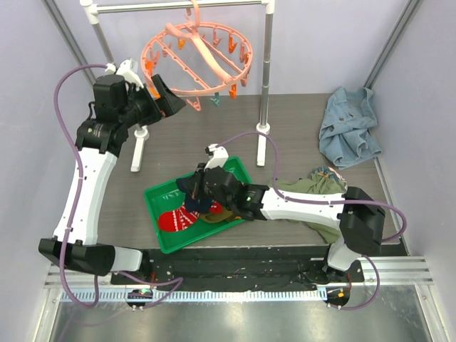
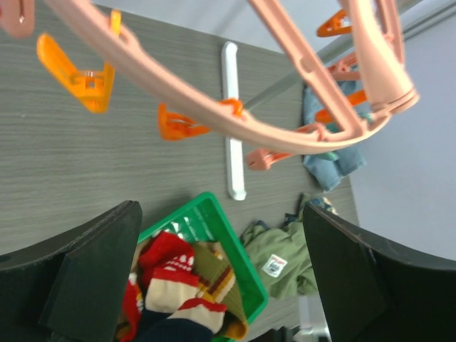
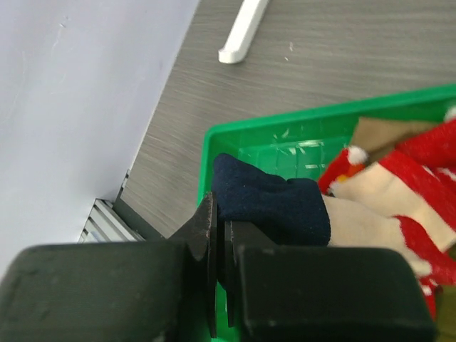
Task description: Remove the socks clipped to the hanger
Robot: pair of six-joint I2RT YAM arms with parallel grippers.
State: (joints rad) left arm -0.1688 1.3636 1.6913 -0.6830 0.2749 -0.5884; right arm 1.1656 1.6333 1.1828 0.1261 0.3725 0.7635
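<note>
The salmon-pink round hanger [image 1: 214, 90] hangs from the white rack, and the pegs [image 2: 85, 75] I can see on it hold nothing. My left gripper [image 1: 160, 96] is open just below the hanger's left rim [image 2: 285, 135], nothing between its fingers [image 2: 100, 263]. Red-and-white and olive socks [image 1: 178, 219] lie piled in the green tray [image 1: 153, 196]. Over the tray's back-left part my right gripper [image 3: 219, 206] is shut on the dark navy cuff of a sock [image 3: 271, 203].
The white pole rack [image 1: 267, 71] stands at the back, with two feet [image 2: 231, 121] lying on the table. A blue denim garment [image 1: 349, 128] lies at the far right. An olive-green shirt [image 1: 313, 192] sits beside the tray under my right arm.
</note>
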